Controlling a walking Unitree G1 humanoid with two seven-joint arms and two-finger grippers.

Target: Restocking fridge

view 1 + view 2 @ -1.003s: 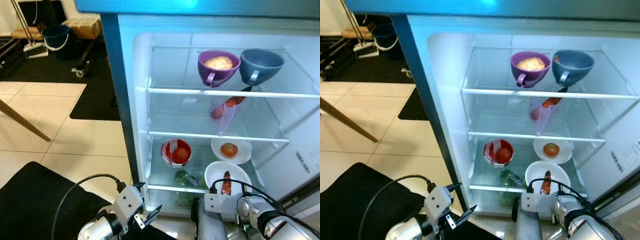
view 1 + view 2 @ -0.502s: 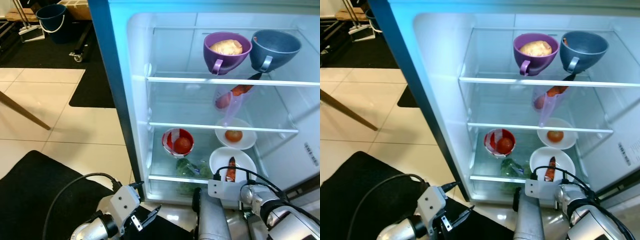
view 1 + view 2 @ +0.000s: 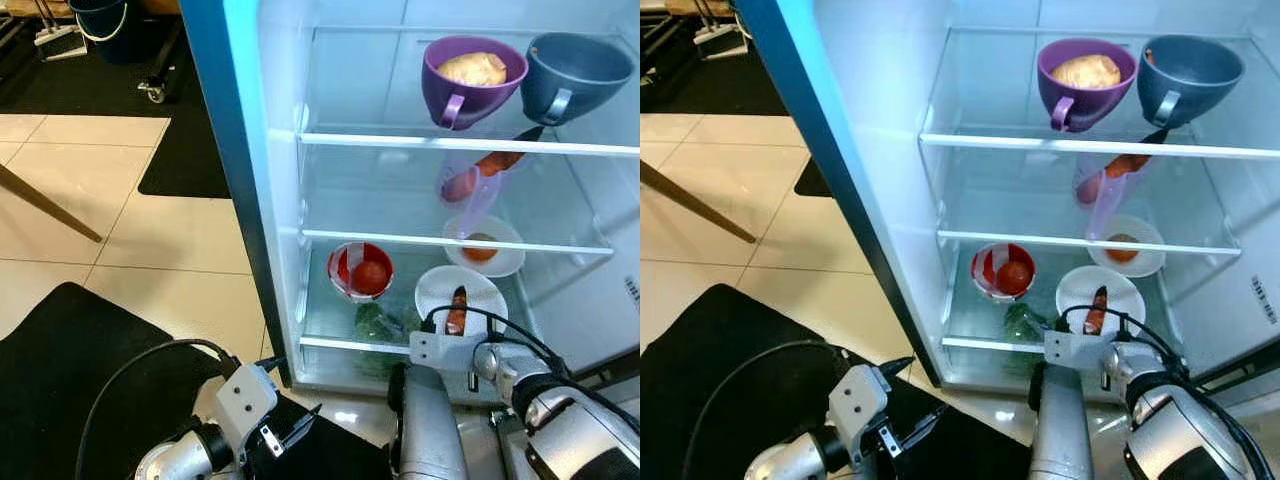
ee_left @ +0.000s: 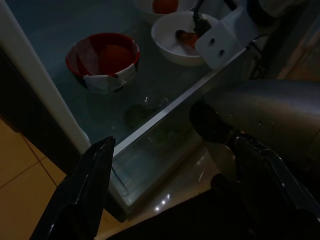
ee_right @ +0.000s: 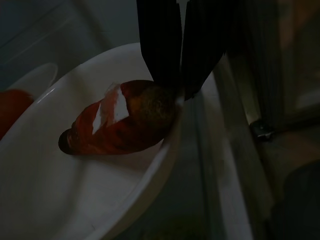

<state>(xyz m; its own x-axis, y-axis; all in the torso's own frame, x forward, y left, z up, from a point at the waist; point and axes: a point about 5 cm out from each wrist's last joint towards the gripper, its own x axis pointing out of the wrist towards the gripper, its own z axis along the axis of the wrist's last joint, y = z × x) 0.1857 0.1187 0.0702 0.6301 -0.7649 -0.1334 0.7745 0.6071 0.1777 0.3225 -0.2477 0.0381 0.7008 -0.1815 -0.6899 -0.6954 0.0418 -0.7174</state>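
Risks tipping the white bowl off the lowest glass shelf if drawn back carelessly, with right gripper pressed together on the near rim, red-orange vegetable lying inside at eight o'clock of the fingertips, left gripper spread, idle, low outside.

The right end effector is covering the near end of the reddish food, while darkness is blurring the white bowl's far rim.
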